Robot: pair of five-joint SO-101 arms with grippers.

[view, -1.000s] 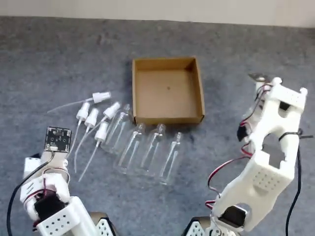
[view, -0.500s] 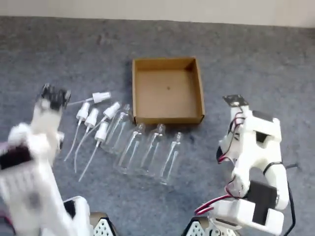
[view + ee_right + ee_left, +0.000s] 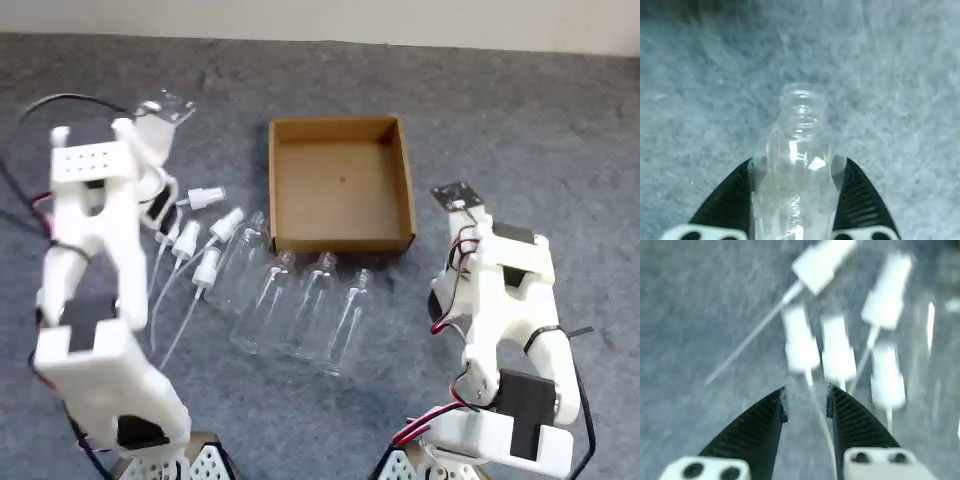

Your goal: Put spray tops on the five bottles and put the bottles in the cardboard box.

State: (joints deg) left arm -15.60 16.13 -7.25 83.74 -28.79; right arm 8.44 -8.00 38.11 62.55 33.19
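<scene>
Several white spray tops (image 3: 205, 268) with thin dip tubes lie left of the cardboard box (image 3: 340, 241). Clear bottles (image 3: 305, 305) lie side by side in front of the box, necks pointing away. My left arm (image 3: 95, 200) stretches over the tops. In the left wrist view my left gripper (image 3: 806, 395) is open just short of two spray tops (image 3: 800, 340), with a dip tube running between its fingers. My right gripper (image 3: 796, 164) is shut on a clear bottle (image 3: 800, 145), neck pointing outward above the carpet. The right arm (image 3: 500, 290) stands right of the bottles.
Grey carpet covers the table. The open box has nothing inside and sits at the middle back. Bare carpet lies behind the box and to its right.
My left arm swung from the near left corner out over the spray tops. The right arm shifted left, closer to the box's right side.
</scene>
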